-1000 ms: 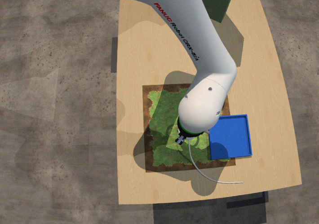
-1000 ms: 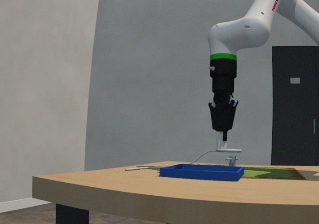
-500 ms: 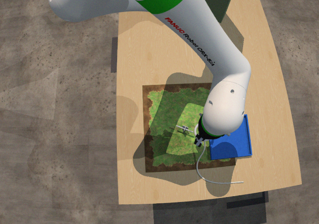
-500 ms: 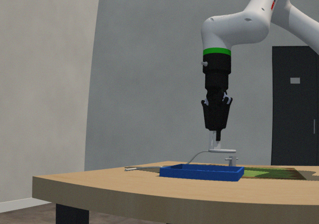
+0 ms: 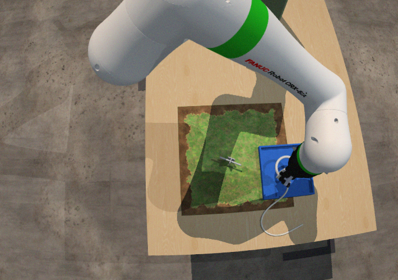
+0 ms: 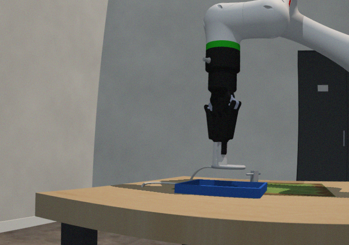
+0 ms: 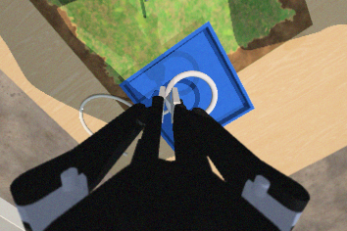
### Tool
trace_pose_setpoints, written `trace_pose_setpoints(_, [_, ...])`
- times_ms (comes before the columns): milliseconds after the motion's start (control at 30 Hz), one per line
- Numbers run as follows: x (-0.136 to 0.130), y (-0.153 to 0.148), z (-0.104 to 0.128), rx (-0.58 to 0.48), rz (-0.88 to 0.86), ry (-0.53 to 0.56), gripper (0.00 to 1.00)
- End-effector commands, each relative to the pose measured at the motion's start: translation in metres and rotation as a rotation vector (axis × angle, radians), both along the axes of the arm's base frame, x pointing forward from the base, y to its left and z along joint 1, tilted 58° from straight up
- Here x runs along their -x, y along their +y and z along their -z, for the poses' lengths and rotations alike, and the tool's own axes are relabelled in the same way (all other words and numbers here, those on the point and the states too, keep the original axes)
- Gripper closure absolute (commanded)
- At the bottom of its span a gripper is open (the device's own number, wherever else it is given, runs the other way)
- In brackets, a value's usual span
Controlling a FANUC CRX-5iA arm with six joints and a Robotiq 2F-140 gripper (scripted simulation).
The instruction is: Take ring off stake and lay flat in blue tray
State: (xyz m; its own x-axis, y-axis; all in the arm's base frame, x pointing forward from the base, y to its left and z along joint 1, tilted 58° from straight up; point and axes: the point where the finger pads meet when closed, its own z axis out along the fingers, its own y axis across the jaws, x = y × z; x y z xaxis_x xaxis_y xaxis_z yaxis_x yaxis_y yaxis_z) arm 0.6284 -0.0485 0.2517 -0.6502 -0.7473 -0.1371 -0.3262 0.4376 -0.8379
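Jaws of the gripper (image 7: 167,100) clamped on the tab of a thin, light, stiff ring (image 7: 212,90), which hangs level above the blue tray (image 6: 221,189).

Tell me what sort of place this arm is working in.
Probably a plain indoor room set up as a robot test cell: bare grey walls, a dark door, and one wooden table carrying a grass-patterned mat, a blue tray and a stake. The gripper holds the ring above the tray.
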Motion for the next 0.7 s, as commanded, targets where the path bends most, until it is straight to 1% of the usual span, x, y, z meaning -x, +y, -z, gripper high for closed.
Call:
trace_pose_setpoints(0, [-0.0053,0.0098,0.0028,0.0,0.001,-0.001,0.9])
trace_pose_setpoints(667, [-0.0068,0.0129,0.0039,0.0,0.001,-0.001,0.9])
